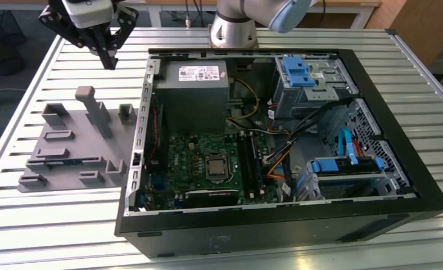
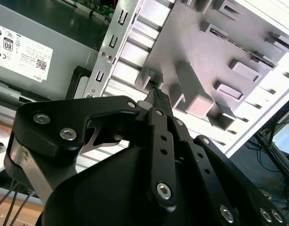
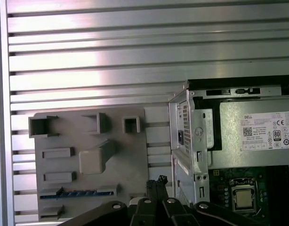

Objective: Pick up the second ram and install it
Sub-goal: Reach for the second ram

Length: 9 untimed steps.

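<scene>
Upper left of the exterior view, bare slatted table (image 1: 41,67) lies open around the gripper (image 1: 111,63); lower, the grey tray (image 1: 79,152) bristles with raised blocks, its tall post (image 1: 95,112) toward the back, the computer case's wall (image 1: 140,135) just beside

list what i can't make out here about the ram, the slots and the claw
- Ram, first wrist view: the tray slot hides all but a blue edge.
- Board slots, exterior view: too small to tell if a stick is seated.
- Claw, second wrist view: its own body hides the pad faces.
- Case, first wrist view: cut off by the picture's edge.
</scene>
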### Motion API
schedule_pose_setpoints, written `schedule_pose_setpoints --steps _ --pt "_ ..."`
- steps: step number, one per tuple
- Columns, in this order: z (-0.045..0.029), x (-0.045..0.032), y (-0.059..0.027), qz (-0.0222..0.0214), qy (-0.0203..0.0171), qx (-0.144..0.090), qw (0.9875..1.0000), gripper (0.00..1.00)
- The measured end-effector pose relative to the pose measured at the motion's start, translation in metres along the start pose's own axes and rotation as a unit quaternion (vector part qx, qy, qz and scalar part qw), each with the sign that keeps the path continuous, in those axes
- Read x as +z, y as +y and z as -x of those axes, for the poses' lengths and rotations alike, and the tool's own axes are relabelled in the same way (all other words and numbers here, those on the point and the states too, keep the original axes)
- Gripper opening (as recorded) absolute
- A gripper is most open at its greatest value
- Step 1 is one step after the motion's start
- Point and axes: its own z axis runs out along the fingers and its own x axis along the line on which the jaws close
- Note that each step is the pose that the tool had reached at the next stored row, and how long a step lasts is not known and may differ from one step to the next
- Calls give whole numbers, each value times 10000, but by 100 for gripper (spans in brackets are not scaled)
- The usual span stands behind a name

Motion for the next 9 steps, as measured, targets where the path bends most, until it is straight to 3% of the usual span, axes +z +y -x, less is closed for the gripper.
schedule_pose_setpoints --steps 9 --pt "-101 3 -8 0 2 0 10000 11"
